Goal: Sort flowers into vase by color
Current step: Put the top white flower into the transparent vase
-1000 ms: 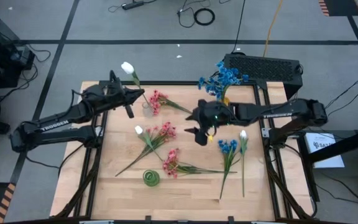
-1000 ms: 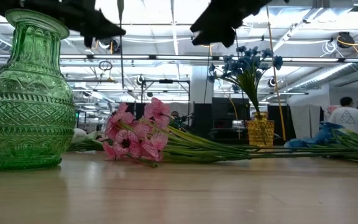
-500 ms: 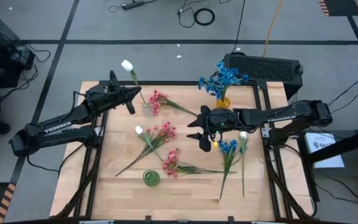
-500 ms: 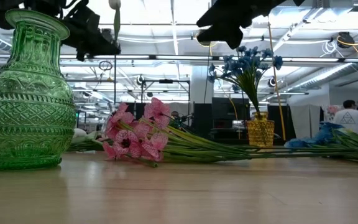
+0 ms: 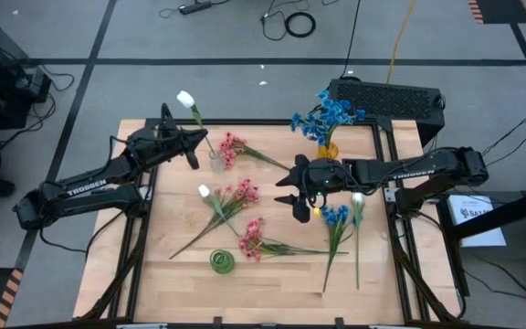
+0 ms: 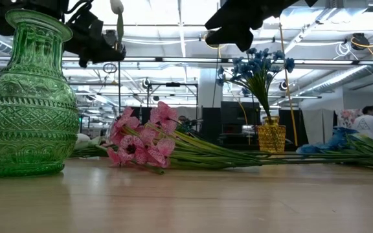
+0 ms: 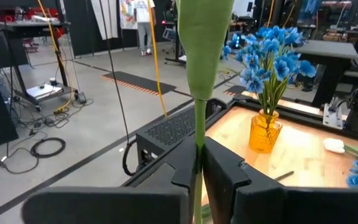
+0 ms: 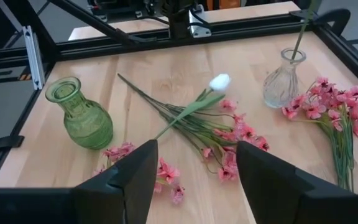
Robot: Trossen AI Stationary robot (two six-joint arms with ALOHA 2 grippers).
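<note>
One white flower [image 5: 187, 99] stood clamped by its stem in the left tool [image 5: 193, 146], above the clear vase [image 5: 217, 161]. Right tool [image 5: 298, 203] hung spread, empty, beside blue flowers [image 5: 334, 216] on the counter [image 5: 272, 270].

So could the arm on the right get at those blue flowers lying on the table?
Probably yes. The right tool hangs open just beside the loose blue flowers, with nothing between them. A white flower lies close alongside, so it might get nudged. The left tool is away, holding a white-flower stem.
</note>
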